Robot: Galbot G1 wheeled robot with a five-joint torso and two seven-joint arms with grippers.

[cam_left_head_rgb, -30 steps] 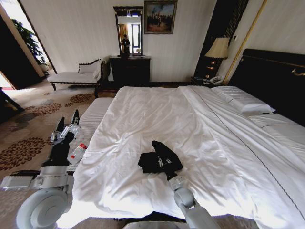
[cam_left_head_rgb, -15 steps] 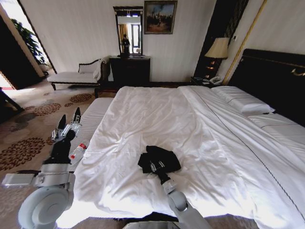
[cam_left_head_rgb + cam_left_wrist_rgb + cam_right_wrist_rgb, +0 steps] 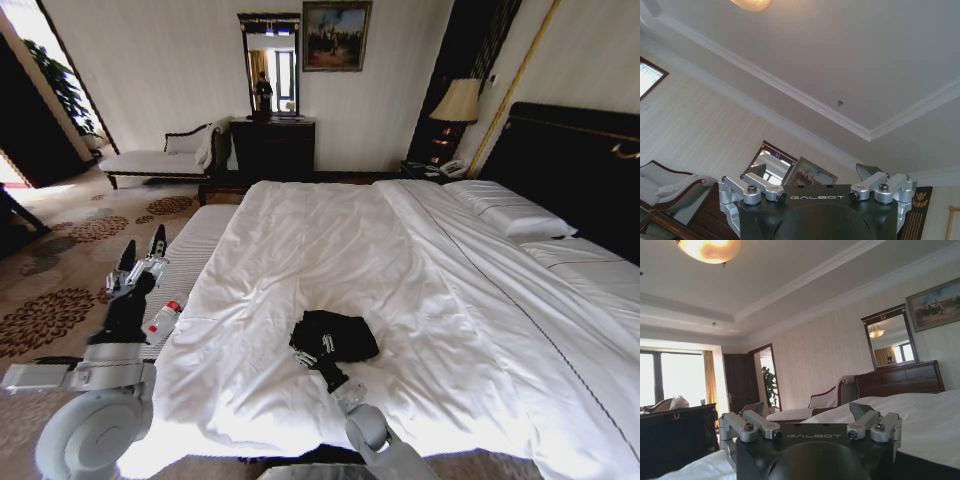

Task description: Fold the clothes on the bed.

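Observation:
The clothes, a black T-shirt (image 3: 340,334), lie bunched in a small heap on the near part of the bed (image 3: 330,230). My right gripper (image 3: 312,352) is at the heap's near left edge, low over the white duvet. The right wrist view shows this right gripper (image 3: 809,410) open, nothing between its fingers. My left gripper (image 3: 143,262) is held up beside the bed's left edge, over the carpet, away from the shirt. Seen from the left wrist, that left gripper (image 3: 812,172) points at the ceiling and is open and empty.
A pale striped bench (image 3: 200,245) runs along the bed's left side, with a plastic bottle (image 3: 163,318) near my left arm. Pillows (image 3: 510,215) and a dark headboard (image 3: 570,150) are at the right. A chaise (image 3: 150,160), dresser (image 3: 272,148) and lamp (image 3: 457,103) line the far wall.
My right arm has drawn back toward the bed's near edge and slightly left. The shirt part it held up now lies down on the heap. The left arm has hardly moved.

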